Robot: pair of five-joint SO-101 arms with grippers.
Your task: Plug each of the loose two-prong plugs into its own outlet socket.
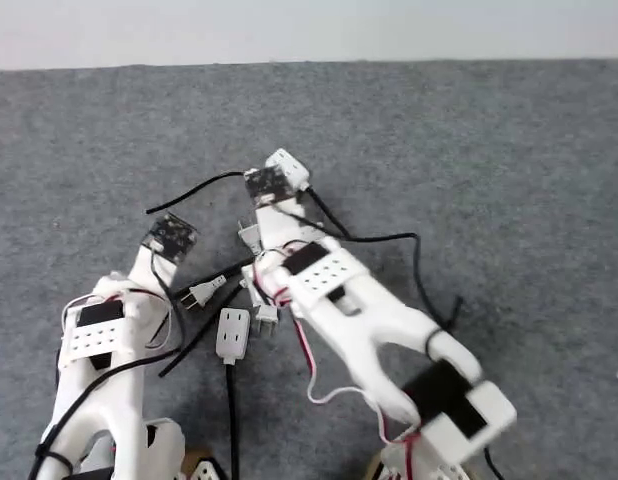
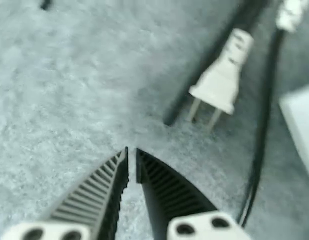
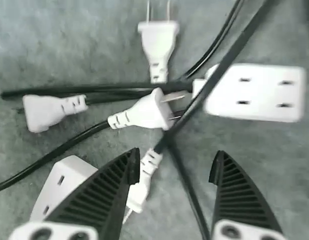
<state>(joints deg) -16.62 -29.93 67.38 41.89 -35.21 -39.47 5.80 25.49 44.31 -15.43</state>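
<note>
Hovering over white plug [image 3: 144, 112], right pincer [image 3: 177, 152] agape

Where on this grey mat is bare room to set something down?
Bare: the mat between the cords and the far wall, and right of the right arm. Crowded: between the arms, where plugs, outlet block and cords overlap.

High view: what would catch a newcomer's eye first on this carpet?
The tangle of black cables, white plugs and outlet blocks on the grey carpet between the two white arms. The right gripper hangs open over one plug; the left gripper is shut above bare carpet beside another plug.
</note>
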